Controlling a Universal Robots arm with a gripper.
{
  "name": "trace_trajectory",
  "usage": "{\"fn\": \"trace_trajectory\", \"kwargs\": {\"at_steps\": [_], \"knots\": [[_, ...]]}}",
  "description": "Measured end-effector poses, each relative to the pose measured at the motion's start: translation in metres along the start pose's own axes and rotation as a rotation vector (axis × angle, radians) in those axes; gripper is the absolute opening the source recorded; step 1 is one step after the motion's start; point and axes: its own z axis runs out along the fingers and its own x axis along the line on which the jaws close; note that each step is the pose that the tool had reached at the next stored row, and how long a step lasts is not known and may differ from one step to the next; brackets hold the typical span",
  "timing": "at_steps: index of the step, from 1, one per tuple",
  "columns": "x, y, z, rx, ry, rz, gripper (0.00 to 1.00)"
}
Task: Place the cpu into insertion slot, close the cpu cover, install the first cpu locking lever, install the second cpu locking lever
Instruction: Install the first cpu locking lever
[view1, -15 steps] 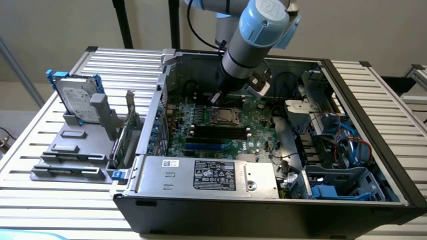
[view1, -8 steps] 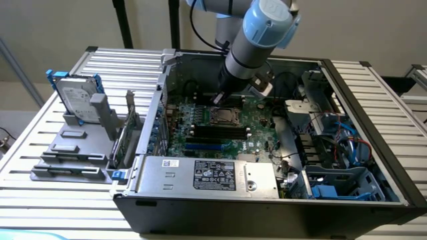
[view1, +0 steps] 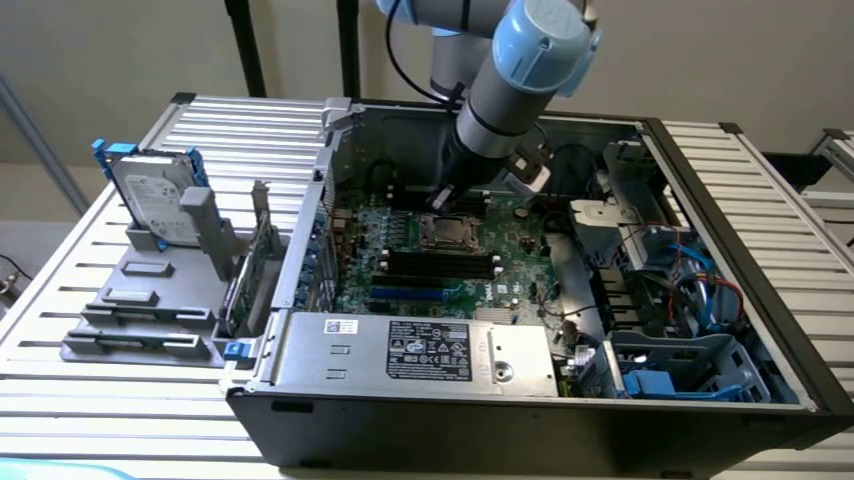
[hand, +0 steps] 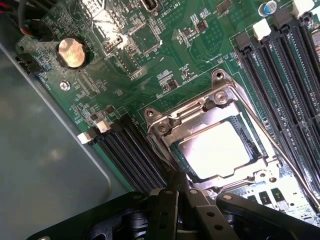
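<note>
Inside the open computer case (view1: 694, 200) on the slatted worktop (view1: 94, 400), the arm (view1: 514, 95) reaches down from above, and its gripper (view1: 438, 203) hangs just over the far edge of the socket area on the green circuit board (view1: 400, 225). In the wrist view the gripper (hand: 179, 194) has its dark fingers (hand: 165, 210) pressed together with no gap between them, and their tips sit right at one corner of the socket. Whether they pinch or merely touch anything there I cannot tell. The cpu (hand: 215, 150) lies flat in the insertion slot (hand: 250, 140), its bright metal face showing through the window of the cpu cover (hand: 200, 112). The cover is folded down over it, with the grey frame lying around the chip's edges. One thin lever rod (hand: 292, 172) runs along the side of the socket next to the long black memory slots (hand: 285, 75). Another rod (hand: 162, 150) runs along the opposite side, and its end leads towards the fingertips. A round coin battery (hand: 71, 52) sits on the board well apart from the socket. In the exterior view a grey power supply (view1: 400, 345) fills the case's near corner. A hard drive (view1: 147, 195) stands in a grey holder on the worktop at the exterior view's left, outside the case.
</note>
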Motion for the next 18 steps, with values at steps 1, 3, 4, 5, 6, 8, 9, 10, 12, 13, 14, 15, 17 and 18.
{"fn": "trace_trajectory", "kwargs": {"at_steps": [1,3,4,5,6,8,9,10,12,13,14,15,17,18], "knots": [[0.001,0.0003,0.0001,-0.0017,-0.0023,0.0,0.11],[0.001,0.0003,0.0,-0.0017,-0.0026,0.001,0.11],[0.001,0.0002,-0.0004,-0.0015,-0.0029,0.001,0.11],[0.001,-0.0002,-0.0013,-0.0014,-0.0027,0.001,0.11],[0.001,-0.0012,-0.0026,-0.001,-0.0028,0.0,0.11],[0.0,-0.0045,-0.0056,-0.0006,-0.004,-0.002,0.11],[-0.001,-0.0063,-0.0068,-0.0004,-0.0045,-0.004,0.11],[-0.002,-0.008,-0.0076,0.0,-0.0052,-0.006,0.11],[-0.003,-0.0104,-0.0077,0.001,-0.0056,-0.009,0.11],[-0.004,-0.0113,-0.0075,0.0018,-0.0053,-0.011,0.11],[-0.004,-0.012,-0.0074,0.0027,-0.0048,-0.012,0.11],[-0.004,-0.0124,-0.0074,0.0036,-0.0042,-0.014,0.11],[-0.004,-0.0127,-0.0073,0.0052,-0.0024,-0.015,0.11],[-0.003,-0.0129,-0.0071,0.0059,-0.0013,-0.015,0.11]]}}
